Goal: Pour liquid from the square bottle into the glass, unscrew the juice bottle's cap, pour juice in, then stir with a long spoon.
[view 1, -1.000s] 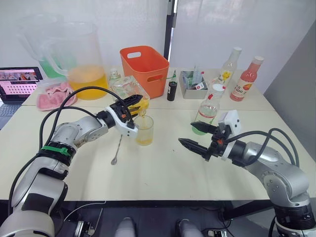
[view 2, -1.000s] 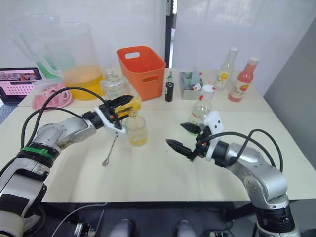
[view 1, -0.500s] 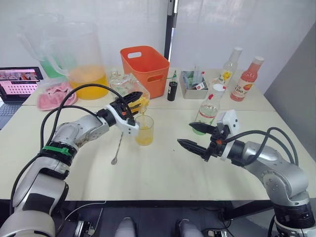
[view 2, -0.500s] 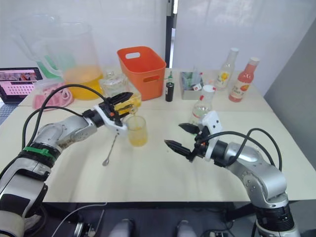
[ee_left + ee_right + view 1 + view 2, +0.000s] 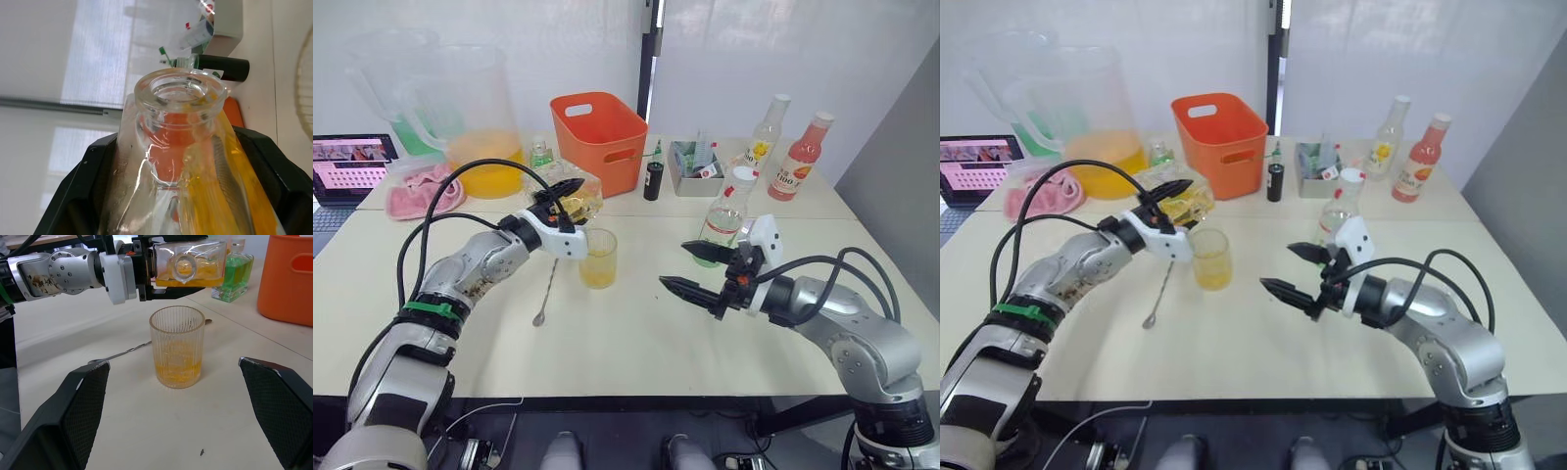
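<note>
left gripper [image 5: 564,200] clamps the square bottle [image 5: 570,198] tipped on its side just above and left of the glass [image 5: 598,258], which holds a little orange liquid [image 5: 178,369]. right gripper [image 5: 697,265] hangs wide open, empty, right of it. drips off the neck could miss the rim.

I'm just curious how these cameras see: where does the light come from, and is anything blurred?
Left eye view: bright backlight from the white window washes out the big pitcher. Left wrist view: the square bottle is so close its lower body blurs, and its glass glints. Right wrist view: the glass is sharp, while the gripper's fingers look soft.
</note>
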You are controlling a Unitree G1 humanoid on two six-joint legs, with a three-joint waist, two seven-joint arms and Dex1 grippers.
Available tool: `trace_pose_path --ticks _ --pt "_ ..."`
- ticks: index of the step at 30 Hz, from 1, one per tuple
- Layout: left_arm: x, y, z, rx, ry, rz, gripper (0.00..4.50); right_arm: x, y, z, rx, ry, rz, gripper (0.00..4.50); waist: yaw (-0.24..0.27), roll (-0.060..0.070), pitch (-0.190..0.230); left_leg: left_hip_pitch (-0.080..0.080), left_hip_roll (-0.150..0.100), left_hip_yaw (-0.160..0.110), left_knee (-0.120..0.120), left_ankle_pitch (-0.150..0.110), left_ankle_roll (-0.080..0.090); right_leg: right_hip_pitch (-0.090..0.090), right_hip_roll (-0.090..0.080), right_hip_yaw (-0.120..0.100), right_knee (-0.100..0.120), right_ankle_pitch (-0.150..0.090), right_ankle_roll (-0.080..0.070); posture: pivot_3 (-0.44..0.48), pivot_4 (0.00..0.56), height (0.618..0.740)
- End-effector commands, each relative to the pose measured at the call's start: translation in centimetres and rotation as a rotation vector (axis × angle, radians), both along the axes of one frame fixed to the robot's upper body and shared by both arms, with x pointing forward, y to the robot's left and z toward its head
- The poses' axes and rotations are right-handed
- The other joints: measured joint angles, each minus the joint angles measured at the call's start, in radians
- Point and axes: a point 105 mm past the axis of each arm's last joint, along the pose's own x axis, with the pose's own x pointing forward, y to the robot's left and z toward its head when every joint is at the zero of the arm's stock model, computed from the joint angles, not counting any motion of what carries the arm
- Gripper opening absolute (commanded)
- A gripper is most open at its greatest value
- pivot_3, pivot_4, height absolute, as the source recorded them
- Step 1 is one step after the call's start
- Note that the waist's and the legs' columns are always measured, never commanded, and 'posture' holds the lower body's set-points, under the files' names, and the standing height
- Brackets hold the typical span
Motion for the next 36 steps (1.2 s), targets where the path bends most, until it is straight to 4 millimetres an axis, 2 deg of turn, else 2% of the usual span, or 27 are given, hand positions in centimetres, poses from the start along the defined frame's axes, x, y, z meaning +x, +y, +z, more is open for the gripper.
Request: trace_pose_path --ticks 1,5,9,14,19,27,32,36 --pt "-0.8 0.8 5.8 -0.269 -0.025 -0.029 2.81 -0.2 0.1 1.0 0.002 -0.03 0.025 4.47 0.0 0.0 0.0 0.0 0.0 0.0 0.0 0.0 0.0 0.0 0.0 0.0 0.0 0.0 0.0 0.0 0.15 0.703" --pt "0.1 4.2 7.6 -0.614 0.098 0.047 2.81 -0.2 0.4 1.2 0.001 -0.031 0.049 4.47 -0.002 0.0 0.0 0.0 0.0 0.0 0.001 0.0 0.0 0.0 0.0 0.0 0.001 0.0 0.0 0.0 0.15 0.703" --pt "0.2 6.8 8.2 -0.826 0.195 0.071 2.81 -0.1 0.6 1.6 0.012 -0.035 0.069 4.47 -0.013 0.0 0.0 0.001 0.0 -0.002 0.001 0.0 0.0 0.0 0.001 0.0 0.002 0.0 0.0 0.0 0.15 0.703" --pt "0.5 11.1 6.9 -1.083 0.316 0.171 2.81 -0.1 1.0 2.1 0.024 -0.04 0.097 4.47 -0.015 0.0 0.0 0.0 0.0 -0.002 0.001 0.0 0.0 0.0 0.001 0.0 0.002 0.0 0.0 0.0 0.15 0.703" --pt "0.8 14.0 5.5 -1.253 0.38 0.262 2.81 -0.2 1.4 2.2 0.031 -0.035 0.122 4.47 -0.014 0.0 0.0 0.0 0.0 -0.003 0.001 0.0 0.0 0.001 0.001 0.0 0.002 0.0 0.0 0.0 0.15 0.703" --pt "0.8 15.7 4.0 -1.368 0.436 0.306 2.81 -0.3 1.7 2.4 0.031 -0.034 0.132 4.47 -0.012 0.0 0.0 0.0 0.0 -0.003 0.001 0.0 0.0 0.001 0.001 0.0 0.001 0.0 0.0 0.0 0.15 0.703" --pt "0.8 15.9 3.1 -1.362 0.468 0.323 2.81 -0.4 1.7 2.4 0.03 -0.033 0.129 4.47 -0.011 0.0 0.0 0.0 0.0 -0.003 0.001 0.0 0.0 0.001 0.001 0.0 0.001 0.0 0.0 0.0 0.15 0.703" --pt "0.7 15.7 3.1 -1.363 0.479 0.301 2.81 -0.4 1.7 2.5 0.027 -0.034 0.127 4.47 -0.012 0.0 0.0 0.0 0.0 -0.003 0.001 0.0 0.0 0.001 0.001 0.0 0.001 0.0 0.0 0.0 0.15 0.703"
